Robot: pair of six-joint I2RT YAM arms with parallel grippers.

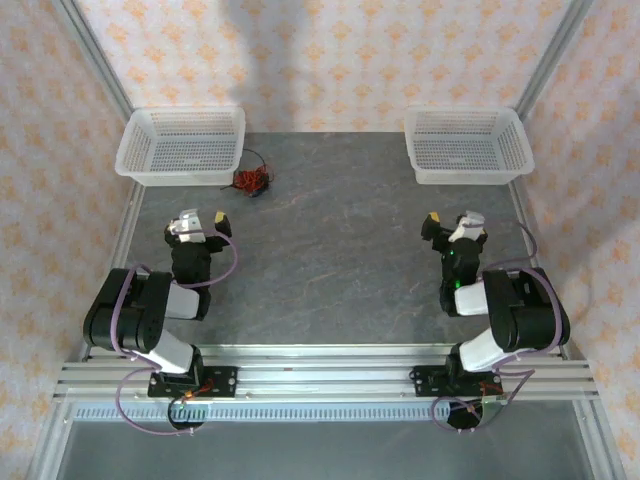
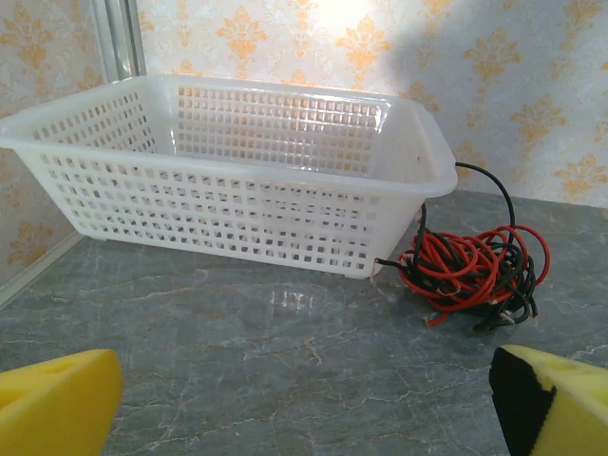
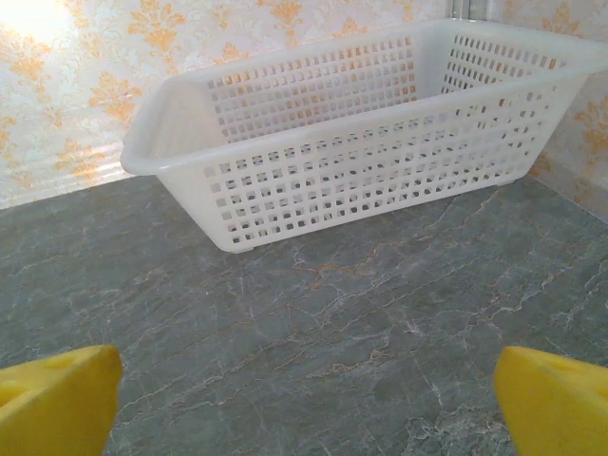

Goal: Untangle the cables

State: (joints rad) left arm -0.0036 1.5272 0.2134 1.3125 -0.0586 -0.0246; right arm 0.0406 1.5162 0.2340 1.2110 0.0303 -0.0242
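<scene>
The cables lie in one tangled red and black bundle on the grey table, against the right front corner of the left basket. The left wrist view has the bundle ahead and to the right, with one black strand arching up past the basket's rim. My left gripper is open, well short of the bundle, its yellow fingertips at the bottom corners with bare table between them. My right gripper is open too, far to the right, nothing between its yellow fingertips.
A white mesh basket stands at the back left and another at the back right, both without contents. Patterned walls and metal frame posts close in the table on three sides. The grey tabletop stretches between the arms.
</scene>
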